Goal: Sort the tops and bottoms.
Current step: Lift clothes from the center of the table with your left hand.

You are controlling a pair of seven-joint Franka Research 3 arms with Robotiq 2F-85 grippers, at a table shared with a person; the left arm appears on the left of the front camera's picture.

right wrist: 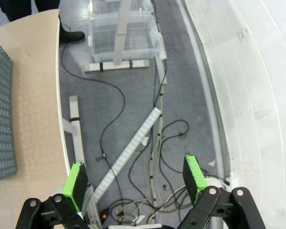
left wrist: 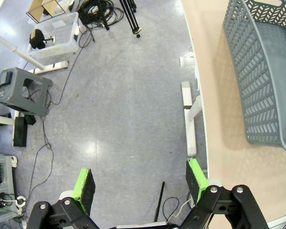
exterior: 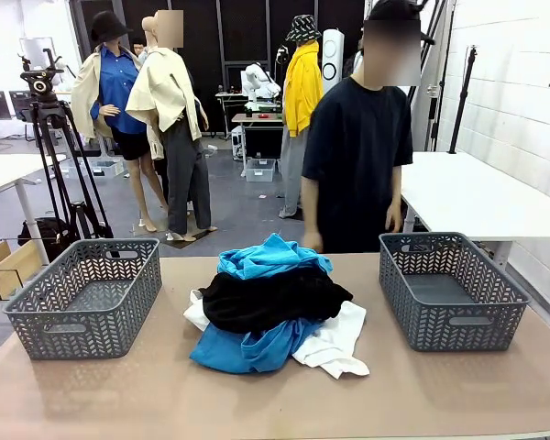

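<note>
Black garment [exterior: 270,298]: soft, matte, crumpled cloth; lay on top of the heap at table centre, long axis 9 to 3 in the front view; judged to be the bottoms.
Turquoise tops [exterior: 270,257]: bright, thin, loosely bunched cloth; one showed at 12 o'clock of the black garment, one at 6 to 7 o'clock, both partly under it.
White tops [exterior: 335,344]: plain T-shirt cloth; spilled out at 4 to 5 o'clock of the heap, with a small edge at 9 o'clock; their number could not be told.
Left basket [exterior: 73,325]: grey rigid plastic, open herringbone mesh, rectangular with rounded corners; stood at 9 o'clock of the heap, apart from it, nothing inside.
Right basket [exterior: 454,321]: same make; stood at 3 o'clock of the heap, apart from it, nothing inside.
Table [exterior: 165,394]: smooth tan top.
Left claw [left wrist: 139,167]: jaws wide apart, nothing between the green pads; hung over the floor off the table's edge, with a basket at 2 o'clock in its own view.
Right claw [right wrist: 133,162]: jaws wide apart, holding nothing; hung over floor cables, with the table's edge and a basket wall at 9 o'clock in its own view.
Deciding relation: the heap lay midway between the baskets, so neither arm was judged nearer; either claw would have needed to travel inward past its own basket.
Person [exterior: 353,156]: stood at the far edge, 12 o'clock of the heap.
</note>
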